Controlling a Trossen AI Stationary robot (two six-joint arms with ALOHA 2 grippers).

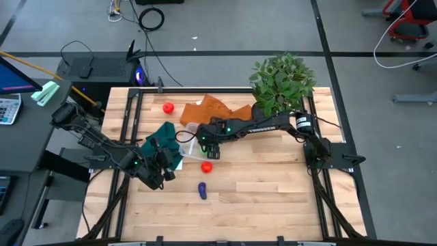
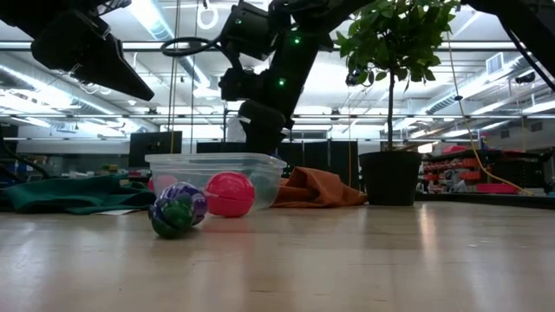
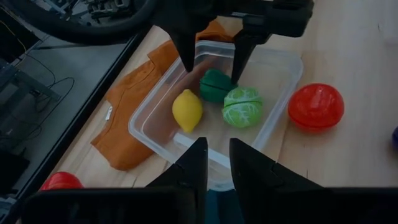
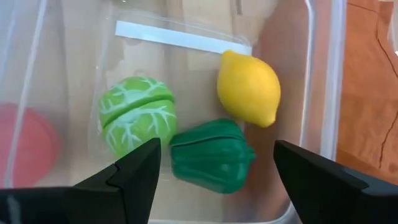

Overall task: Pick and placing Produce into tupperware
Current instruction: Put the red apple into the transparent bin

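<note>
Yellow lemon (image 4: 249, 88) lies flat in tupperware (image 4: 323, 93); right claw (image 4: 214, 171) wide above.

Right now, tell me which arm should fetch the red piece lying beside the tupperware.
Right, probably. Its open hand hangs over the tupperware, with the red piece just outside; the left hand waits farther off.

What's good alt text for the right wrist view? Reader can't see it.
Looking down past the right claw, its fingers spread open, into the clear tupperware, which holds a yellow lemon, a light green cabbage and a dark green pepper. A red piece of produce shows blurred through the container's wall, and orange cloth lies beside the box.
</note>
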